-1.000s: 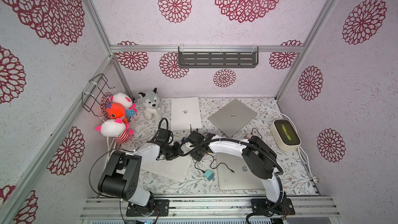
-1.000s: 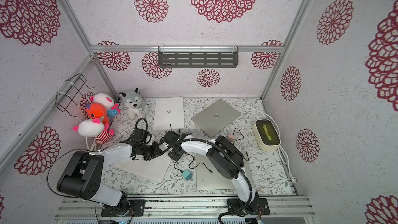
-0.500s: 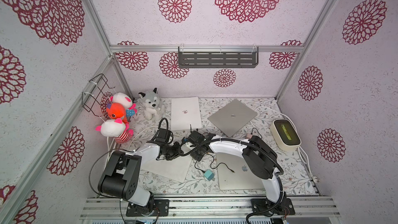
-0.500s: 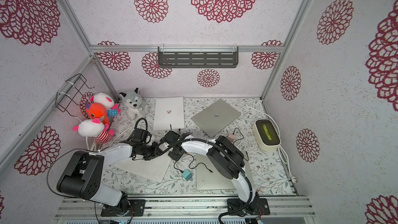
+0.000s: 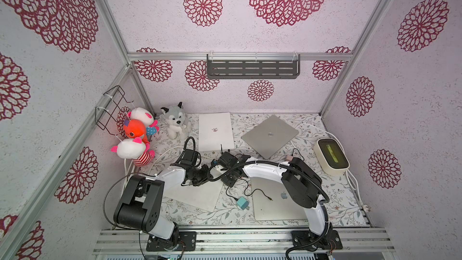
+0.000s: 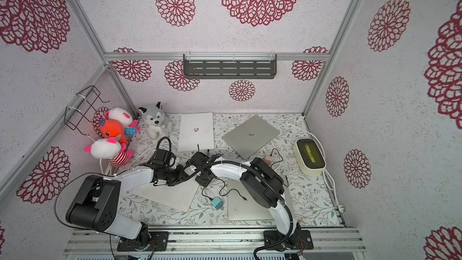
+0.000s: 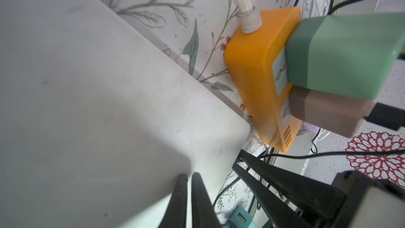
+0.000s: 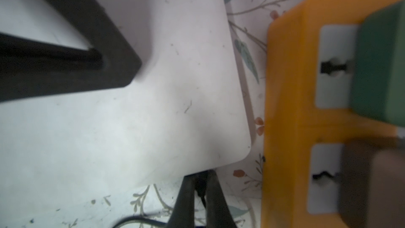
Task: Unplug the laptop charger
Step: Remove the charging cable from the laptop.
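Charger plug (image 8: pixel 200 186) sits at the corner of the laptop (image 8: pixel 131 128), apparently still seated — right pincer (image 8: pixel 199 175) clamped on it, left pincer (image 7: pixel 189 174) shut on nothing, tips resting on the laptop. Pulling it out remains; strip (image 7: pixel 252 66) just beyond.

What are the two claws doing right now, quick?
Left claw: closed, empty, tips on the white laptop.
Right claw: closed on a black plug at the laptop's edge.
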`<state>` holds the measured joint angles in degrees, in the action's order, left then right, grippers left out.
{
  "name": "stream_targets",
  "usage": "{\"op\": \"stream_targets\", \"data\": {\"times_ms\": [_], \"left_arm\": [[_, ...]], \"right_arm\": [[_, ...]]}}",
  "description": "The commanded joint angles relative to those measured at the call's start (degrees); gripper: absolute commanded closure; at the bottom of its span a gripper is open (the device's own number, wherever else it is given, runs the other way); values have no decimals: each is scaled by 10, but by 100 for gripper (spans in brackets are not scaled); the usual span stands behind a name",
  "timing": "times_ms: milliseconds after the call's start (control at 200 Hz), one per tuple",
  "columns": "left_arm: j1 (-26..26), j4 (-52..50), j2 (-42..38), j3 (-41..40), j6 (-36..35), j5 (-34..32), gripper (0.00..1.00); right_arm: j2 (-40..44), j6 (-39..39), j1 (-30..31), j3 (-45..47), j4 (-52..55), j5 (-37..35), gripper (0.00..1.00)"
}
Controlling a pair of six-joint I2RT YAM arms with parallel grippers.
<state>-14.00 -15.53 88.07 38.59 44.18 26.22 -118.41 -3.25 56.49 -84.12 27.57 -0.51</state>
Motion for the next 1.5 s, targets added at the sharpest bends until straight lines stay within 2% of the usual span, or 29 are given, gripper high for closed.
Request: {"op": "stream_targets", "data": {"times_ms": [0,55,205,355,500,645,786,891,1096,1491], "left_arm": [[-4,-23,3,-11,-2,-24,89],[-4,-23,3,-11,-2,-24,89],[-4,-22,3,-12,-2,-24,89],[-4,-23,3,-11,-2,-23,89],[-4,-23,3,-10,-3,-24,89],[-3,-23,2,-12,-2,-24,89],[-4,-23,3,-11,-2,-23,89],[-4,-24,2,-11,-2,-24,89],[-4,-25,3,-10,-2,-23,89],[-4,-27,3,-7,-4,-24,89]], "right_arm": [[17,21,-10,17,3,35,91],[17,27,-11,19,-3,40,91],[-9,10,-7,-18,59,-33,92],[6,-4,-10,-4,43,-21,92],[23,19,-17,16,3,51,91],[2,14,-14,-12,48,-3,91],[8,15,-15,-5,40,12,92],[-7,27,-14,-25,73,-27,92],[7,15,-14,3,43,9,92],[9,-19,-15,19,42,-22,92]]}}
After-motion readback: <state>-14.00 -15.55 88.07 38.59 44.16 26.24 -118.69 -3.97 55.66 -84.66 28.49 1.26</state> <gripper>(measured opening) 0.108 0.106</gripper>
